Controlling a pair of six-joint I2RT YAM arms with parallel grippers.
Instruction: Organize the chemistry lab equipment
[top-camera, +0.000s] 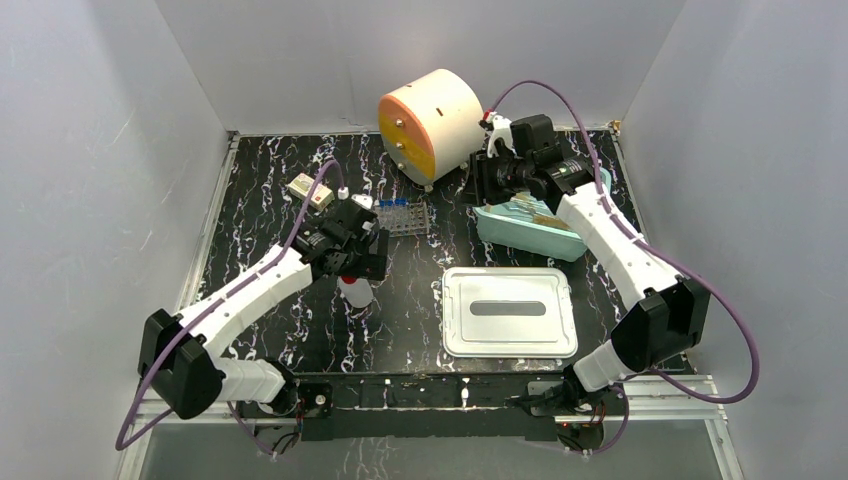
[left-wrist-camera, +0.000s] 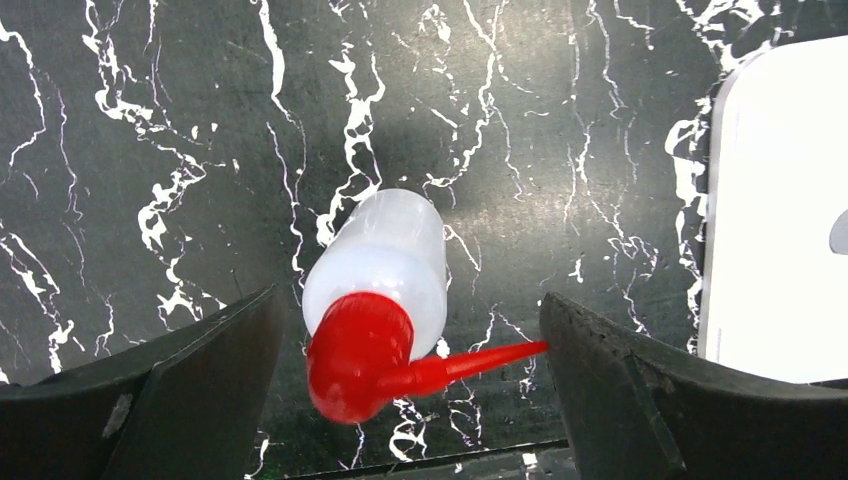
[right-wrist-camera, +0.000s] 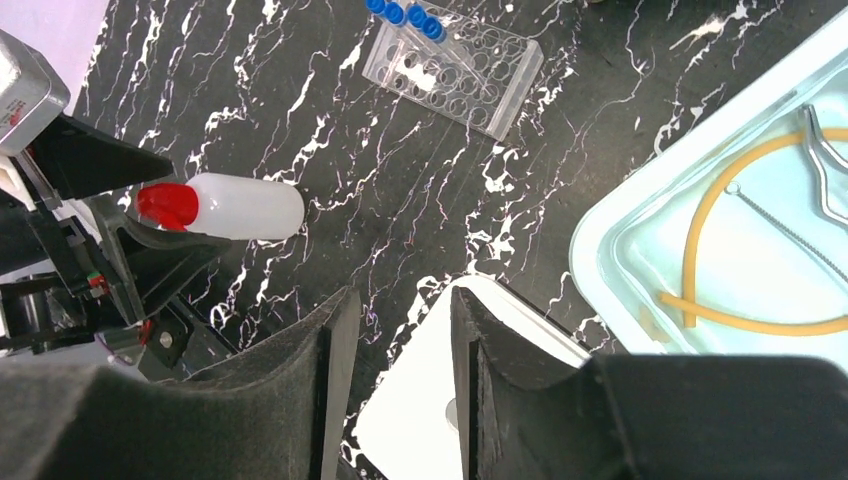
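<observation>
Left wrist view: left pincer (left-wrist-camera: 410, 305) spread wide, holding nothing; the white wash bottle (left-wrist-camera: 385, 262) with its red cap (left-wrist-camera: 358, 360) sits between the fingers, clear of the left one; the red nozzle points at the right finger, its tip at that finger's edge
Bottle's place: on the black marbled table (top-camera: 400, 335), left of the middle, nearer the near edge than the far; upright or lying, I cannot tell
Writing: small box (top-camera: 309, 188) near the far-left corner carries coloured marks too small to read
Right wrist view: right pincer (right-wrist-camera: 400, 300) part open; a narrow gap between its fingers, nothing in it
Right pincer's place: raised by the left end of the teal tub (right-wrist-camera: 640, 190), just beside the round cabinet (top-camera: 430, 120) at the far edge; well apart from the bottle
Tube rack (right-wrist-camera: 460, 70): clear, on the table between the bottle and the far edge; blue-capped tubes (right-wrist-camera: 405, 15) stand at one end
Tub's contents: tan tubing (right-wrist-camera: 695, 240) in a loose curve; a thin wire brush (right-wrist-camera: 790, 235) beside it
White lid (top-camera: 510, 335): flat by the near edge, right of the middle; apart from the tub
</observation>
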